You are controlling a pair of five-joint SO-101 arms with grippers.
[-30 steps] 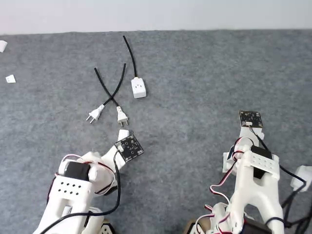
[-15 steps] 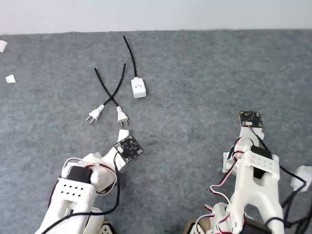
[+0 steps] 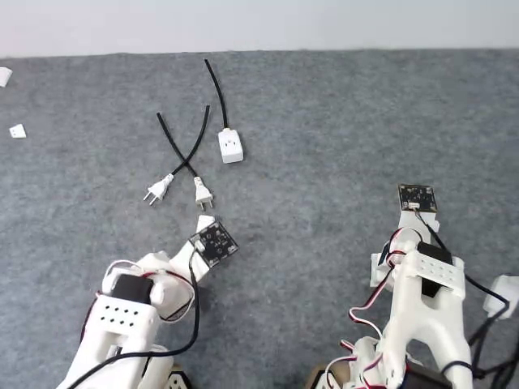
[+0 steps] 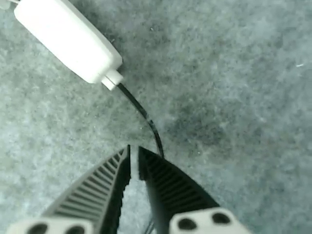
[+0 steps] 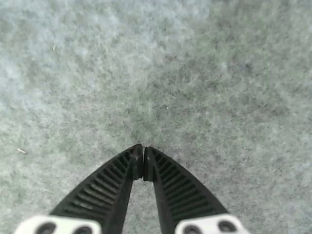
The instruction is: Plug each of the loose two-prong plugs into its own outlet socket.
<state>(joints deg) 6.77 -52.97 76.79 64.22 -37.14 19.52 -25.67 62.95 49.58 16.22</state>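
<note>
Outlet socket (image 3: 231,146) lies flat on the grey bench (image 3: 349,113), its black cord (image 3: 216,93) running off the socket's far side. Both loose plugs sit unplugged on the near side of the socket, toward my left arm (image 3: 130,308). First plug (image 3: 203,193) is nearer the socket, second plug (image 3: 160,189) is further out to the left. Their prongs point away from the socket, and their black cords (image 3: 185,156) cross just left of it. Left jaws are closed down to a thin slit with nothing in them that I can make out, tip just past the first plug from the socket. Left wrist view has a white plug body (image 4: 68,41) with its lead (image 4: 141,114) running up beside the jaw tips. I can't tell whether they touch, or which plug it is. Right jaws are fully closed and empty over bare bench, well right of the socket on its near side. Small white scraps (image 3: 17,130) lie far left of the socket.
</note>
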